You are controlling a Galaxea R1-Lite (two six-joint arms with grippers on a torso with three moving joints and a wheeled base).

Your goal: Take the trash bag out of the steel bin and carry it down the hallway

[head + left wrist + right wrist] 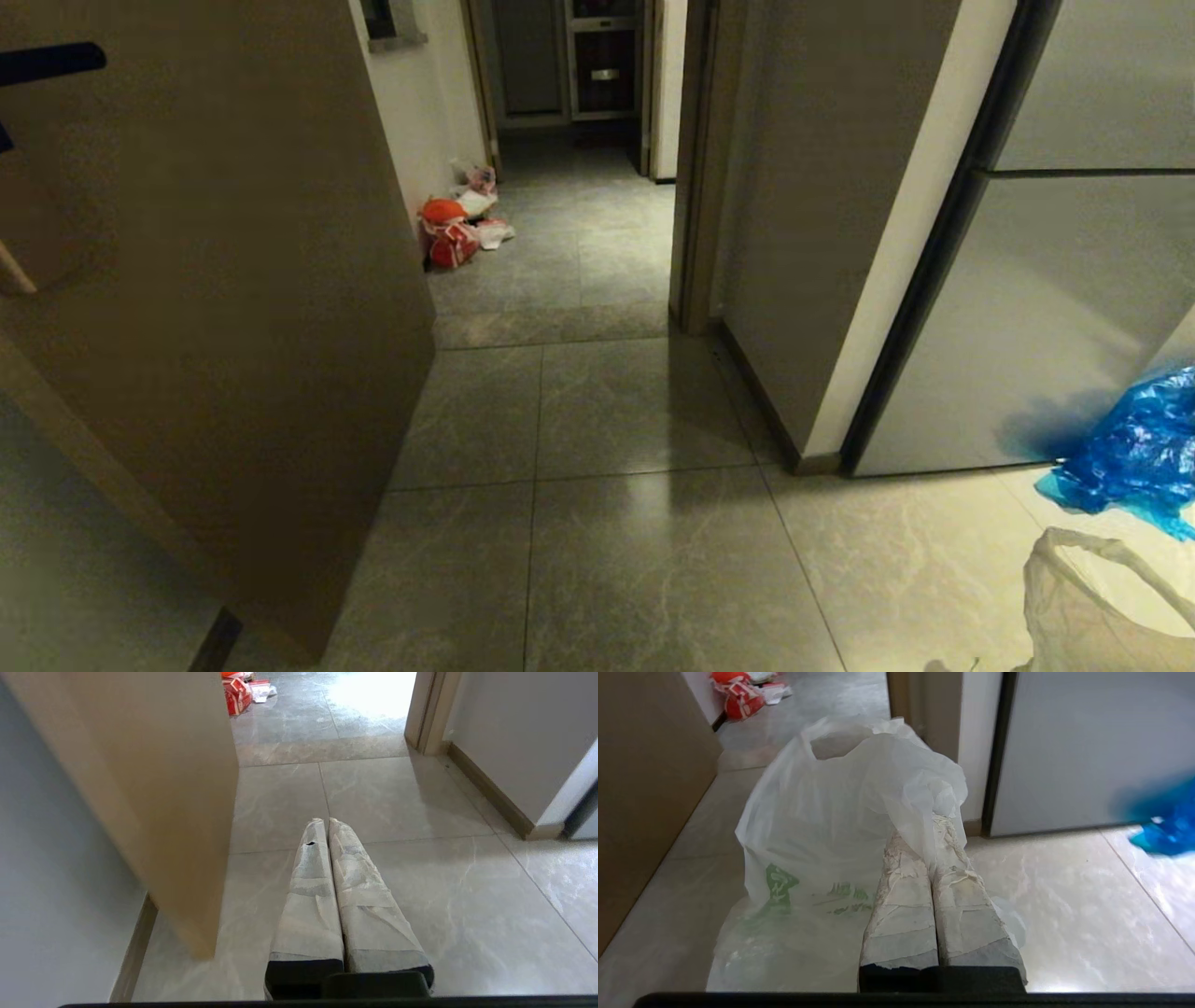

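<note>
Right gripper [931, 826] fingers clamped on trash bag [822, 826], left gripper [325, 821] fingers together (empty), open door [215, 308] flanking hallway [579, 243], red-orange bag [450, 233] beyond

Left gripper [327, 821]: tape-wrapped fingers pressed together, nothing between them. Right gripper [927, 833]: fingers clamped on the trash bag [831, 812].

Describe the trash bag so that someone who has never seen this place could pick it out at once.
Start at the tall grey appliance door beside the doorway. On the pale tiled floor before it, the trash bag hangs pinched in the right claw. It is thin, see-through white plastic with green printing, unlike the bright blue bag by the appliance and the red-orange bags down the hallway.
</note>
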